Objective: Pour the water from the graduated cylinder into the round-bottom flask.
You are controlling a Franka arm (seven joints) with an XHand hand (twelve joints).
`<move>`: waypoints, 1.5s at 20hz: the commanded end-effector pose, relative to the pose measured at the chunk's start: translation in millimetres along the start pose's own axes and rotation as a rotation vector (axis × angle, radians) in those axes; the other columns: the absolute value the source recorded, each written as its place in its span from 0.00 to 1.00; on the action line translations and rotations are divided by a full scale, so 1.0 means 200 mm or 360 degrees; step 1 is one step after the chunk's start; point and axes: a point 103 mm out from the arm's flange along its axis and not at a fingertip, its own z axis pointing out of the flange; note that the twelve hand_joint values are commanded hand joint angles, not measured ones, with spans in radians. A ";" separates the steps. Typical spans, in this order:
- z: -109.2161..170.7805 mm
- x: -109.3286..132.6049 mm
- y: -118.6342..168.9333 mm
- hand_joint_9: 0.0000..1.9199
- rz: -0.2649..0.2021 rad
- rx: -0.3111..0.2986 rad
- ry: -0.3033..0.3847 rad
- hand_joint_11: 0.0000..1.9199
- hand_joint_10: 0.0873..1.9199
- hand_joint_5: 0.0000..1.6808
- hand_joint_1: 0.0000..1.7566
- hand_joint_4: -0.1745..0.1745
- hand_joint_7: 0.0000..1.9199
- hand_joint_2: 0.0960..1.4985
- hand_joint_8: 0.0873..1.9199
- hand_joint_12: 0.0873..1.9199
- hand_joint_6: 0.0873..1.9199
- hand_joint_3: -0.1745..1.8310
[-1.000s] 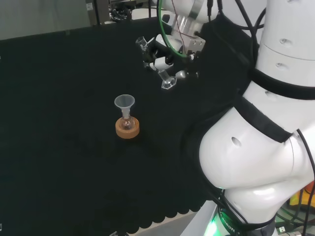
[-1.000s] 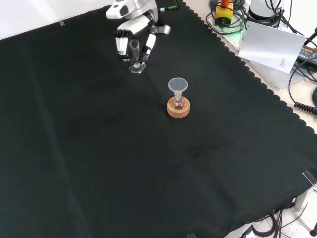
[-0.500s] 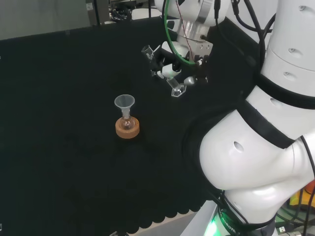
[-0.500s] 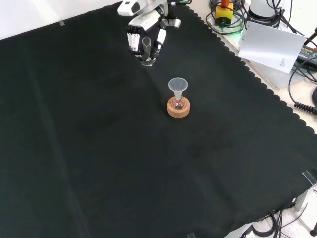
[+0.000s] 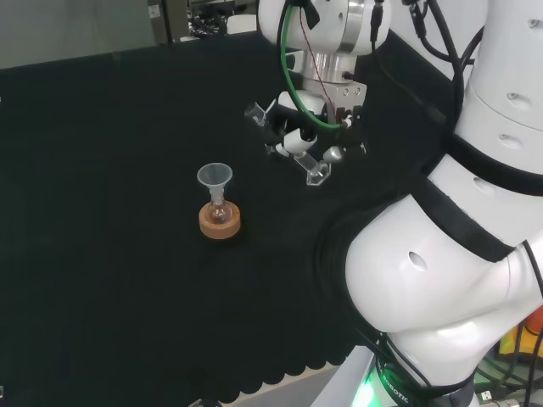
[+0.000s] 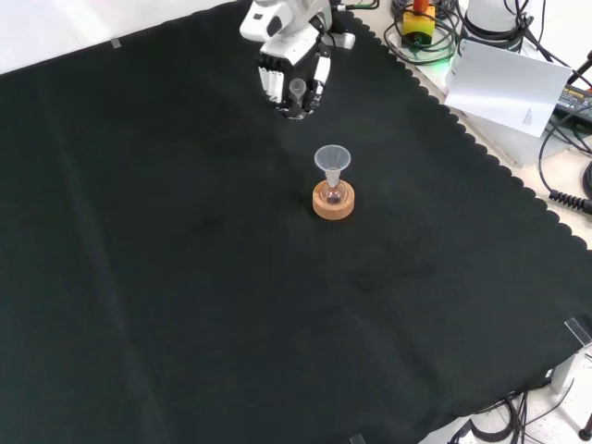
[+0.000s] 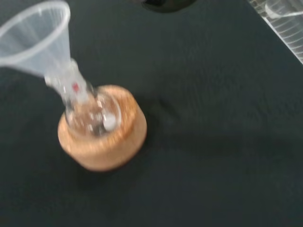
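Desk point(image 6: 185, 277), covered in black cloth with a scalloped edge. Robot hand point(image 6: 294, 69), black and white, at the top of the front view, raised off the cloth, fingers curled round a clear graduated cylinder point(image 6: 297, 92). Same robot hand point(image 5: 293, 127) in the head view, just below the arm's wrist, the cylinder point(image 5: 288, 144) tilted with its open mouth toward the view's upper left and its foot toward the lower right. Whether the cylinder contains water is hard to say, the plastic being clear against dark cloth. Round-bottom flask point(image 6: 333, 192), small and clear, upright on a cork ring point(image 6: 333, 205) near the middle of the desk, apart from the robot hand and below it in the front view. Clear funnel point(image 6: 332, 159) seated in the flask's neck, wide end upward. Wrist view: funnel point(image 7: 35, 33), flask point(image 7: 90, 113) and cork ring point(image 7: 106, 146) close, with bare cloth around them.
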 end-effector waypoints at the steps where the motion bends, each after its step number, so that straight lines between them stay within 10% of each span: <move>1: 0.03 0.06 -0.07 0.76 -0.0010 0.0224 -0.0191 0.66 0.00 0.61 0.72 0.00 0.55 0.71 0.45 0.34 0.46 0.09; 21: 0.01 0.19 -0.01 0.77 0.0038 0.0655 -0.0578 0.66 0.00 0.61 0.72 0.00 0.55 0.71 0.45 0.34 0.46 0.09; 30: -0.01 0.22 0.00 0.77 0.0047 0.0684 -0.0666 0.66 0.00 0.61 0.72 0.00 0.55 0.71 0.45 0.34 0.46 0.09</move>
